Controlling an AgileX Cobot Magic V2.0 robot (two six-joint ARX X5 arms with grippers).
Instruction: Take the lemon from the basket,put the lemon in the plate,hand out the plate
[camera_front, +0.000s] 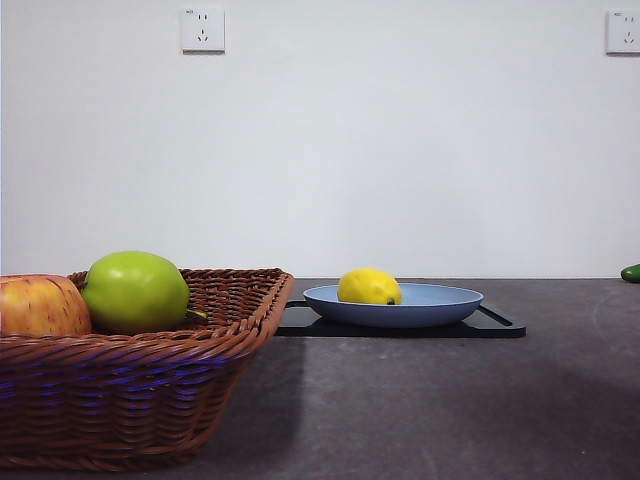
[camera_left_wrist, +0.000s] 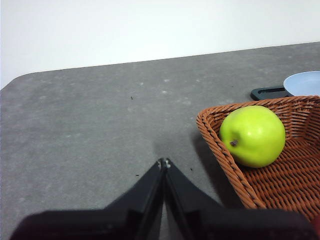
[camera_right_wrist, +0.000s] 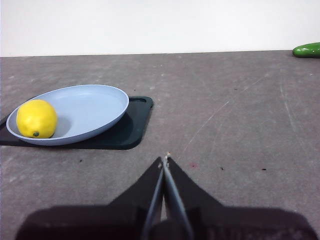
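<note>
The yellow lemon (camera_front: 369, 287) (camera_right_wrist: 36, 119) lies inside the light-blue plate (camera_front: 440, 300) (camera_right_wrist: 95, 107), toward one side of it. The plate rests on a flat black tray. The brown wicker basket (camera_front: 150, 390) (camera_left_wrist: 235, 165) stands apart from the plate and holds a green apple and a reddish-yellow apple. My left gripper (camera_left_wrist: 164, 162) is shut with nothing in it, hovering over bare table beside the basket. My right gripper (camera_right_wrist: 165, 159) is shut and empty too, over the table a short way from the tray. Neither arm shows in the front view.
A green apple (camera_front: 135, 291) (camera_left_wrist: 253, 135) and a reddish-yellow apple (camera_front: 40, 306) sit in the basket. The black tray (camera_front: 500, 325) (camera_right_wrist: 131, 127) lies under the plate. A dark green vegetable (camera_front: 631, 272) (camera_right_wrist: 306, 49) lies at the table's far edge. The grey tabletop (camera_front: 450, 400) stretches between them.
</note>
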